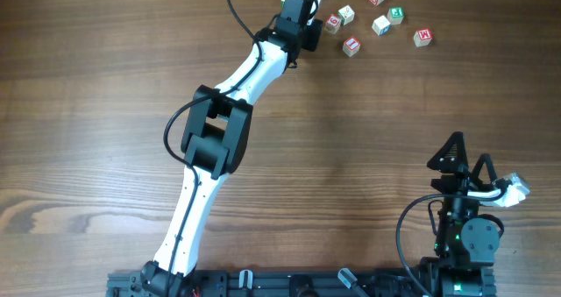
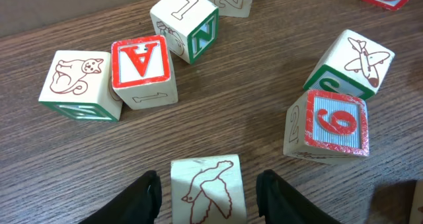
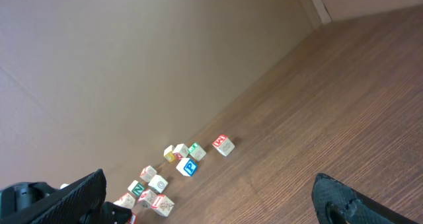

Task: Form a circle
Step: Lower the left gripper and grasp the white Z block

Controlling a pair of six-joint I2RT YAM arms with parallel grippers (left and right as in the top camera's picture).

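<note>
Wooden blocks (image 1: 377, 21) lay scattered at the far edge of the table (image 1: 351, 157), with no circle formed yet. Your left gripper (image 2: 208, 178) straddled the bird block (image 2: 205, 194), jaws parted with a sliver of gap on each side and gripping nothing. That block looked slightly skewed to the fingers, so a squeeze could have twisted it or squirted it out. A careless slide might have bumped the 6 block (image 2: 334, 125). Your right gripper (image 3: 208, 181) hung wide open and empty, well apart.
</note>
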